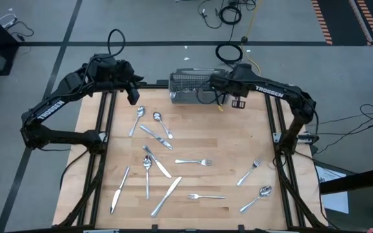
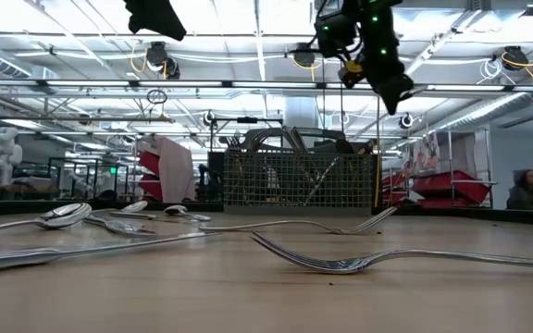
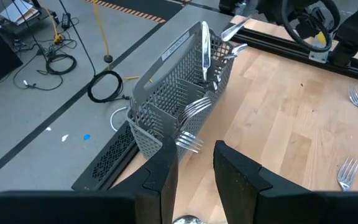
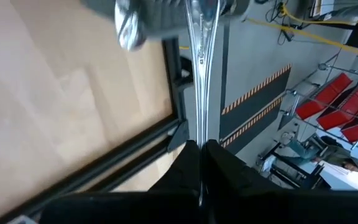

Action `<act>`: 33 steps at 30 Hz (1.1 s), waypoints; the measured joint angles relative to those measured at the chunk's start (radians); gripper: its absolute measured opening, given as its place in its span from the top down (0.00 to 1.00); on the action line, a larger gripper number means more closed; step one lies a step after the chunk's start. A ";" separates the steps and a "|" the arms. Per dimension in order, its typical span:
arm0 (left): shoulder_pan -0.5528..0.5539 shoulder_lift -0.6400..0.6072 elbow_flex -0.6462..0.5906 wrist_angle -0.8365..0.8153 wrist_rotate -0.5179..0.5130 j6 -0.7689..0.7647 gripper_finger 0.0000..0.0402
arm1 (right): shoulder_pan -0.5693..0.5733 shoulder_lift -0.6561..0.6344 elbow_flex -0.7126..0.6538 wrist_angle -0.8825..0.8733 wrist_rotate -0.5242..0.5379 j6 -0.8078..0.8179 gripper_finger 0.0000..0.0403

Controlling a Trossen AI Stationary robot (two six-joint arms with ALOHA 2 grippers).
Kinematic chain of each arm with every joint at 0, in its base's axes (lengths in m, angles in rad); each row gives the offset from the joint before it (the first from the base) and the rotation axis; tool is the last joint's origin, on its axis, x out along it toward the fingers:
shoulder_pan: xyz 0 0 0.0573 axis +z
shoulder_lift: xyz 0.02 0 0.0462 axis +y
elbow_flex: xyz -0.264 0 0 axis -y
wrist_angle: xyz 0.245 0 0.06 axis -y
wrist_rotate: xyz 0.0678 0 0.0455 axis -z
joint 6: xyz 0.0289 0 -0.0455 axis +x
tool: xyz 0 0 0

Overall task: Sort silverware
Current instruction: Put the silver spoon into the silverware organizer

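The right gripper (image 4: 199,152) is up by the far edge of the table, just beside the grey wire basket (image 1: 190,90), and its jaws are pinched tight on the thin handle of one shiny piece of silverware (image 4: 199,56) that pokes out away from the fingers; I cannot tell if it is a spoon or a fork. The left gripper (image 3: 194,168) hangs over the far left part of the table with its fingers a little apart and nothing between them. Some forks (image 3: 194,109) already stand in the basket. The rest of the silverware lies flat on the wooden table (image 1: 238,136): spoons (image 1: 140,113) near the left gripper, knives (image 1: 166,196) near the front, forks (image 1: 196,162) in the middle and more pieces on the right. I think these pieces are light, hard and will not bend or break, but they look smooth and slippery. They lie very flat, so the best place to grab is across the thin handle, near the middle, so the piece does not tip. Some pieces cross or touch each other near the middle, so one may drag another. The table has dark rails on both sides and the basket has a tall rim to lift over, but there is lots of bare wood between most pieces for moving
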 joint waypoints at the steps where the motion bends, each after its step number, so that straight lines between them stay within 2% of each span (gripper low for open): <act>1: 0.000 0.000 0.000 0.000 0.000 0.000 0.73 | -0.002 -0.011 -0.020 -0.001 0.000 0.000 1.00; 7: 0.000 0.000 0.000 0.005 0.000 0.000 0.73 | -0.010 -0.016 -0.104 -0.001 0.013 -0.052 1.00; 13: 0.000 0.000 0.000 0.005 0.000 0.000 0.73 | -0.009 0.013 -0.112 0.002 0.101 -0.121 1.00; 17: 0.000 0.000 0.000 0.005 0.000 0.004 0.73 | -0.010 0.014 -0.112 0.006 0.119 -0.155 1.00; 21: 0.000 0.001 0.000 0.017 0.000 0.004 0.73 | -0.009 0.014 -0.112 0.035 0.192 -0.219 1.00; 33: 0.000 0.001 0.000 0.018 -0.013 0.004 0.73 | -0.010 0.039 -0.106 0.214 0.190 -0.486 1.00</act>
